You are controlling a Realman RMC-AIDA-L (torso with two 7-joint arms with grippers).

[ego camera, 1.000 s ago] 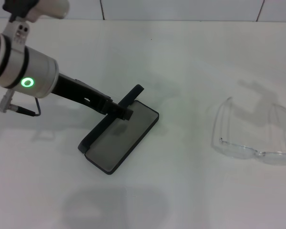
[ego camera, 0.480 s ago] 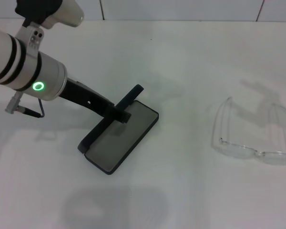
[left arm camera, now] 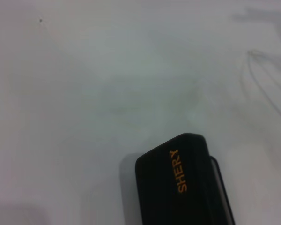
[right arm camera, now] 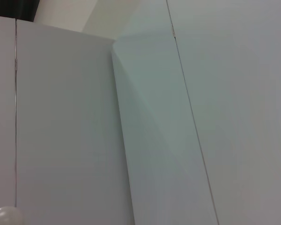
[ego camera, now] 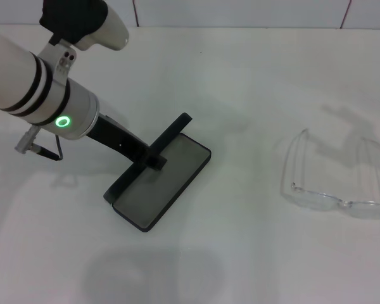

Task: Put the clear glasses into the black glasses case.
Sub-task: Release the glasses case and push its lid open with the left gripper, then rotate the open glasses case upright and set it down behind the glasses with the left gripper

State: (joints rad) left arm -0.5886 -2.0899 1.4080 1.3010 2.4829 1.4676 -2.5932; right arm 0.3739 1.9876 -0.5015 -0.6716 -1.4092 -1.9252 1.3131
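The black glasses case (ego camera: 158, 187) lies open left of the table's middle, grey lining up, its lid (ego camera: 172, 132) standing roughly upright along the far-left side. My left gripper (ego camera: 153, 159) reaches down from the upper left and rests at the middle of the lid's top edge. In the left wrist view the lid's (left arm camera: 180, 187) outer face with orange "SHERY" lettering is close by. The clear glasses (ego camera: 334, 180) lie on the table to the right with arms unfolded, well apart from the case; their faint outline (left arm camera: 267, 86) also shows from the left wrist. The right gripper is out of view.
The white table (ego camera: 240, 82) ends at a tiled wall (ego camera: 240, 12) at the back. A bare strip of table separates the case from the glasses. The right wrist view shows only white wall panels (right arm camera: 178, 117).
My left arm has swung slightly down and to the right while the gripper tip slid down-left along the lid's edge. The case, its lid and the glasses have stayed put.
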